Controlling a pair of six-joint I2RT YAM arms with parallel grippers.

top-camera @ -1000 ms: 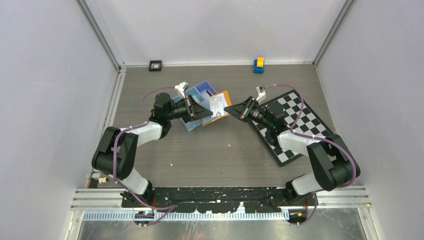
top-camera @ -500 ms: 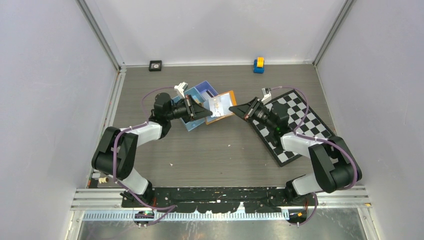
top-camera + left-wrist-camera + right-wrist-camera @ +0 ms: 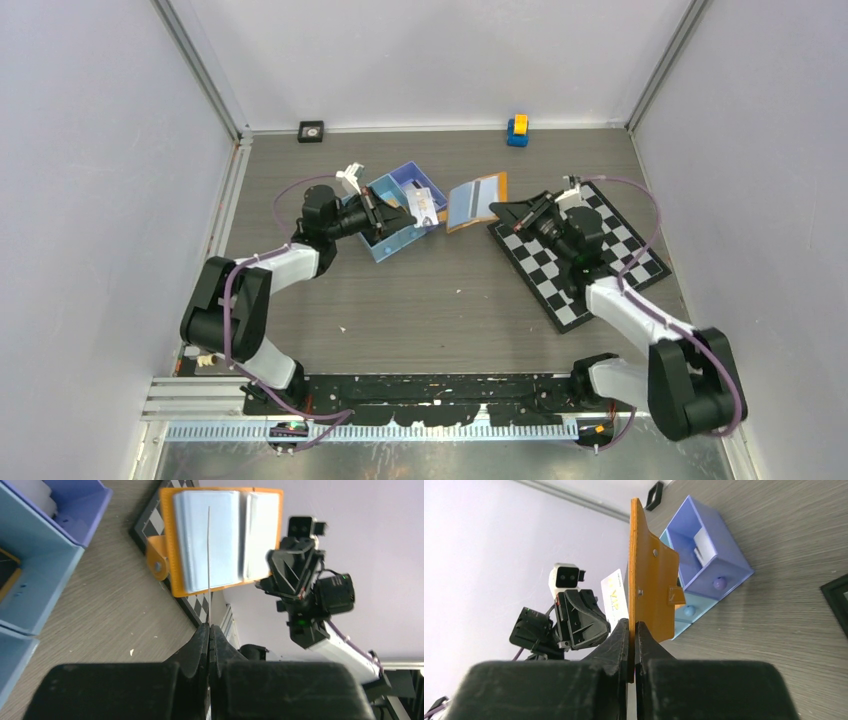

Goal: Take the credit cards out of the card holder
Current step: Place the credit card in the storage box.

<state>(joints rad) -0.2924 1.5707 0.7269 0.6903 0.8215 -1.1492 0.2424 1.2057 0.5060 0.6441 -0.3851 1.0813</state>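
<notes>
My left gripper point(image 3: 411, 214) is shut on a white credit card point(image 3: 426, 205) and holds it over the blue tray's right edge. In the left wrist view the card point(image 3: 209, 555) shows edge-on as a thin line rising from the closed gripper point(image 3: 209, 626). My right gripper point(image 3: 498, 208) is shut on the orange card holder point(image 3: 475, 200), which hangs open in the air with its pale inside towards the left arm point(image 3: 225, 535). In the right wrist view the holder point(image 3: 646, 580) stands upright in the gripper point(image 3: 633, 625), and the card point(image 3: 614, 597) is apart from it.
A blue three-compartment tray point(image 3: 390, 245) lies under the left gripper; a white card stands in its purple compartment point(image 3: 702, 547). A checkerboard mat point(image 3: 585, 255) lies under the right arm. A yellow-and-blue block point(image 3: 517, 129) and a small black square point(image 3: 311, 131) sit by the back wall.
The right gripper has pulled the orange holder away to the right. The white card has come free of it and stays in the left gripper, which drew back a little left.
</notes>
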